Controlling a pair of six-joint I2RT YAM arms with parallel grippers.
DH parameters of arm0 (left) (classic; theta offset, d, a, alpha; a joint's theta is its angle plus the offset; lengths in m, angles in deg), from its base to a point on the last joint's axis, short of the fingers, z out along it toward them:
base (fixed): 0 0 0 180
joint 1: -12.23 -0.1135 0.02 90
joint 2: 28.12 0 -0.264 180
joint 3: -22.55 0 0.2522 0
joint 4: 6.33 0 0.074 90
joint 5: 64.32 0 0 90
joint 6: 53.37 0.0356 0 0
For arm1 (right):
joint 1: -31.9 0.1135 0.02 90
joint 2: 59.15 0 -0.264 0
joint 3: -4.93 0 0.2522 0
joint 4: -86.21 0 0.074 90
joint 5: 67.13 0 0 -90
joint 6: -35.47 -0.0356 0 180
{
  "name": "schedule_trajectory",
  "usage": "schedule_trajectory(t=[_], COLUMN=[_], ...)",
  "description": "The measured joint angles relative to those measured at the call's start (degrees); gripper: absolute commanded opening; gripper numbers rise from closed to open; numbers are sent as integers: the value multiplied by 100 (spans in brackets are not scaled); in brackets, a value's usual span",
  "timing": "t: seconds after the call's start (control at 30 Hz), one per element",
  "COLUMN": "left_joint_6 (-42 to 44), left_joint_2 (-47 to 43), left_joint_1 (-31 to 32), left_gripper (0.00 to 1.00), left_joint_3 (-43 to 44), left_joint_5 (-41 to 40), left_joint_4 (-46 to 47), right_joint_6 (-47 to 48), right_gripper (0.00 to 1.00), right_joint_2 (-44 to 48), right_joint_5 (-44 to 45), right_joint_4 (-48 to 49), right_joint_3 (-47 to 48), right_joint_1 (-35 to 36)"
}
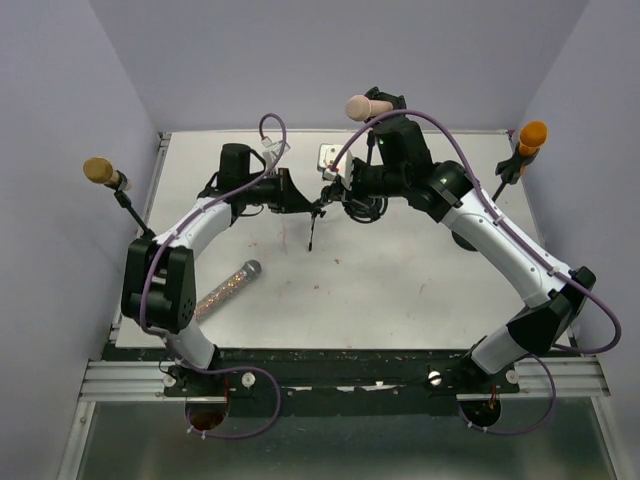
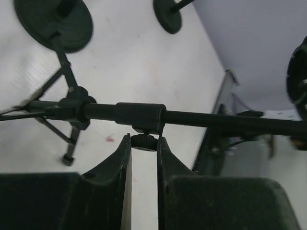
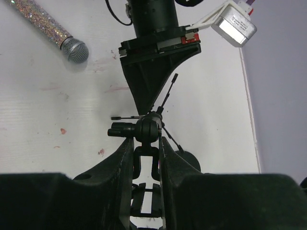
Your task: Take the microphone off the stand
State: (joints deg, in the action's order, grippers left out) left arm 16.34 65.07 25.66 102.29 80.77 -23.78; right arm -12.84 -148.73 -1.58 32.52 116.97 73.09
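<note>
Now both grippers meet on the small tripod stand (image 1: 315, 213) near the middle of the tabletop (image 1: 400, 290), one from each side. The left gripper (image 2: 144, 140) is clenched on a little round knob (image 2: 144, 142) that hangs under the clamp sleeve of the stand's dark rod. Its two fingers press the knob from either side, and the rod runs crosswise just above the fingertips. Beyond and to the left of this gripper the thin tripod legs (image 2: 67, 139) splay onto the tabletop.

The right gripper (image 3: 146, 143) is clamped on the stand's black holder piece (image 3: 147, 155), just below the pivot joint. Straight ahead of it, almost touching the stand, sits the left gripper's dark wedge-shaped body.

The glittery microphone (image 3: 48, 26) lies flat on the tabletop, ahead of the right gripper and well off to its left, apart from the stand and from both grippers. Its silver mesh head is the end nearer them. In the top view it rests beside the left arm, on the base side of the left gripper.

Farther out from the grippers, three other microphones stand near the edges of the tabletop: a tan one (image 1: 99, 170), a pink one (image 1: 358, 106) and an orange one (image 1: 532, 133). Two round black bases (image 2: 53, 21) show beyond the left gripper.
</note>
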Motion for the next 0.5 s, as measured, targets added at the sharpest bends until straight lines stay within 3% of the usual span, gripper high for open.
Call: schedule_trajectory(t=[0.1, 0.13, 0.17, 0.23, 0.4, 0.5], left_joint_6=[-1196, -2975, -2975, -3888, -4819, -5108], left_joint_2=[570, 1174, 1174, 1331, 1558, 1641], left_joint_1=[-190, -203, -203, -210, -4, 120], left_gripper=[0, 0, 0, 2, 47, 56], left_joint_3=[223, 162, 162, 52, -114, -197], left_joint_5=[901, 1808, 1808, 2114, 2597, 2719], left_joint_4=[140, 929, 929, 1432, 876, 645], right_joint_6=[-4, -24, -22, -26, -133, -177], right_gripper=[30, 30, 30, 30, 30, 30], right_joint_2=[0, 0, 2, 22, 11, -2], right_joint_5=[-4, -44, -42, -61, -127, -151], right_joint_4=[-4, -28, -31, -87, -166, -254], right_joint_3=[0, 0, 0, 0, 0, 2], right_joint_1=[0, 0, 0, 2, 0, 0])
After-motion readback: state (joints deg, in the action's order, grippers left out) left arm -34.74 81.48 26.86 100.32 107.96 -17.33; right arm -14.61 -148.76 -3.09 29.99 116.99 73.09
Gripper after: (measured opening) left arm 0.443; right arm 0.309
